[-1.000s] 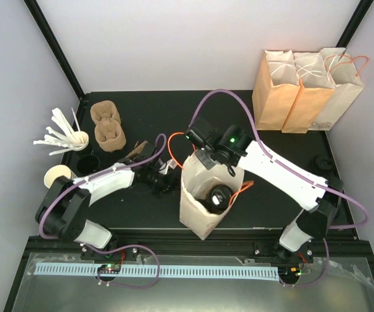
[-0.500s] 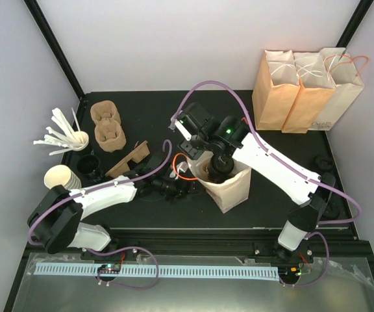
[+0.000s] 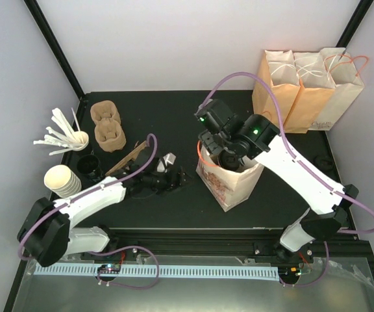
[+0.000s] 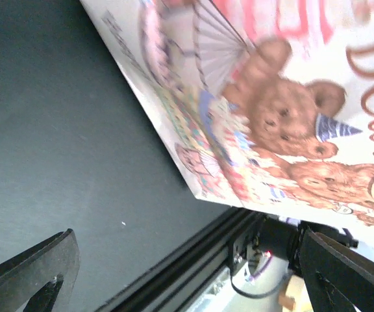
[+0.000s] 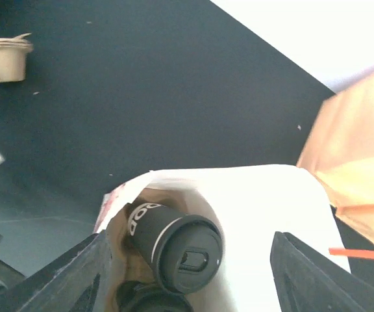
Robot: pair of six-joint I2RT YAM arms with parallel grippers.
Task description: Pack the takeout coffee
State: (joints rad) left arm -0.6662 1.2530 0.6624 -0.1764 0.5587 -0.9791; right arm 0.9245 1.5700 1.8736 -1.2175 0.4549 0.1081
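The takeout coffee (image 5: 177, 250) is sitting inside the printed paper bag (image 3: 231, 185), tilted, with its black lid facing up toward the bag's open mouth. Beneath it a second dark round shape is showing at the bottom of the right wrist view, too cut off to identify. The bag is standing upright on the tabletop (image 3: 167, 110), toward the near edge and a little right of the middle.

The right claw (image 5: 188, 239) is hovering over the bag's mouth, its fingers (image 5: 70, 276) spread wide to either side of the cup and gripping nothing. The left claw (image 4: 187, 234) is lying low just beside the bag's left wall, spread and empty, facing the teddy-bear print.

Three brown paper bags (image 3: 307, 88) are standing in the far right corner.
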